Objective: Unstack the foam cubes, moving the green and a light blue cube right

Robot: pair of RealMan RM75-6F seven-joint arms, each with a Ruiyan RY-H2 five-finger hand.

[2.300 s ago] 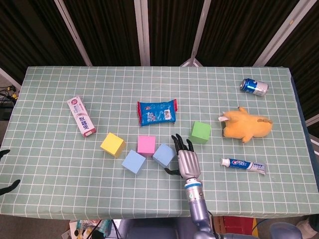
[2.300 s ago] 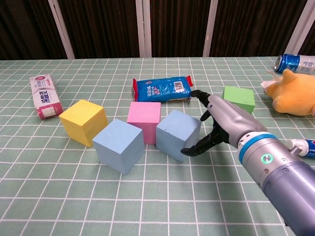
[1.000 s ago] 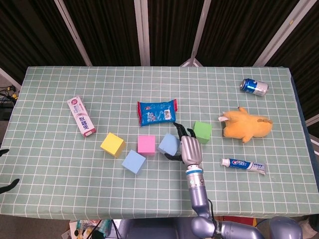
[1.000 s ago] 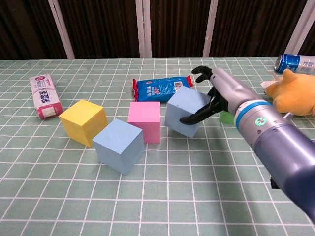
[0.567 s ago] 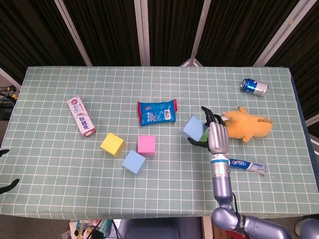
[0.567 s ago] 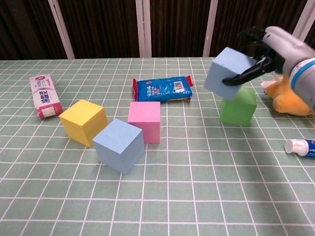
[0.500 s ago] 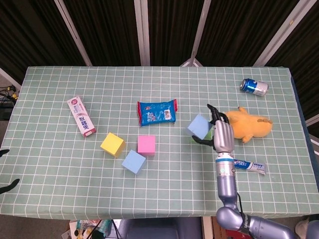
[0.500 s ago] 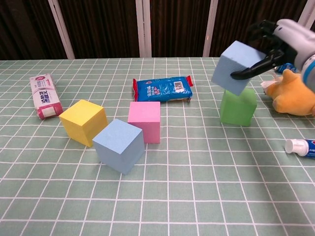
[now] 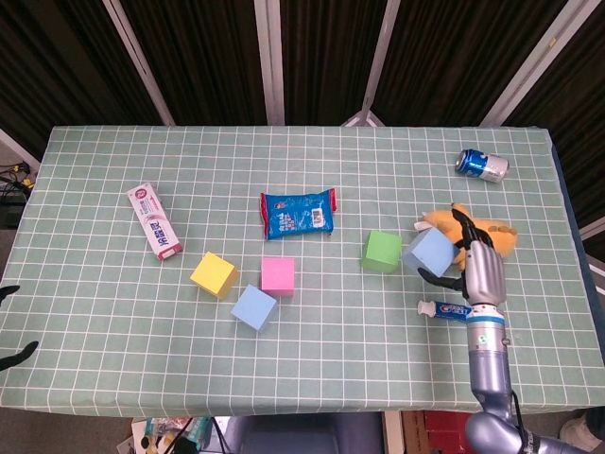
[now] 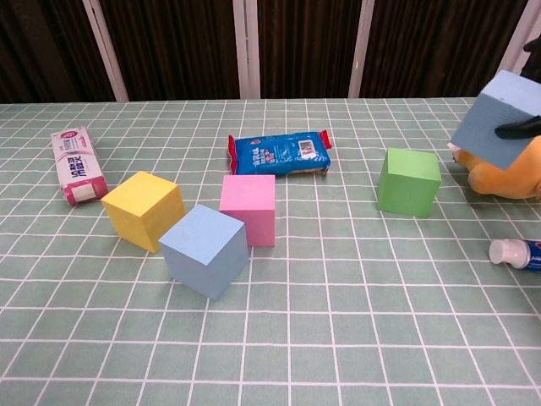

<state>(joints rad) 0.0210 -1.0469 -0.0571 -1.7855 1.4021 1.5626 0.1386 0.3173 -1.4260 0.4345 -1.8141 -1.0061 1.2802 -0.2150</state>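
Observation:
My right hand [image 9: 479, 266] grips a light blue foam cube [image 9: 430, 252] [image 10: 500, 117] and holds it in the air to the right of the green cube [image 9: 381, 252] [image 10: 409, 181]. In the chest view only two dark fingers of it and the held cube show at the frame's right edge. The green cube sits alone on the table. A second light blue cube [image 9: 253, 307] [image 10: 204, 250] lies at the front left, beside the pink cube [image 9: 277, 275] [image 10: 249, 208] and the yellow cube [image 9: 213, 273] [image 10: 143, 210]. My left hand [image 9: 11, 322] shows only as dark fingertips at the left edge of the head view.
A yellow plush toy [image 9: 492, 232] [image 10: 510, 173] lies just behind the held cube. A toothpaste tube [image 9: 444, 309] [image 10: 519, 250] lies under the right hand. A soda can [image 9: 482, 164] lies on its side far right, a blue snack pack [image 9: 299, 212] mid-table, a pink-white box [image 9: 154, 220] at the left.
My right hand took hold of the light blue cube next to the pink one, lifted it and carried it right, over and past the green cube.

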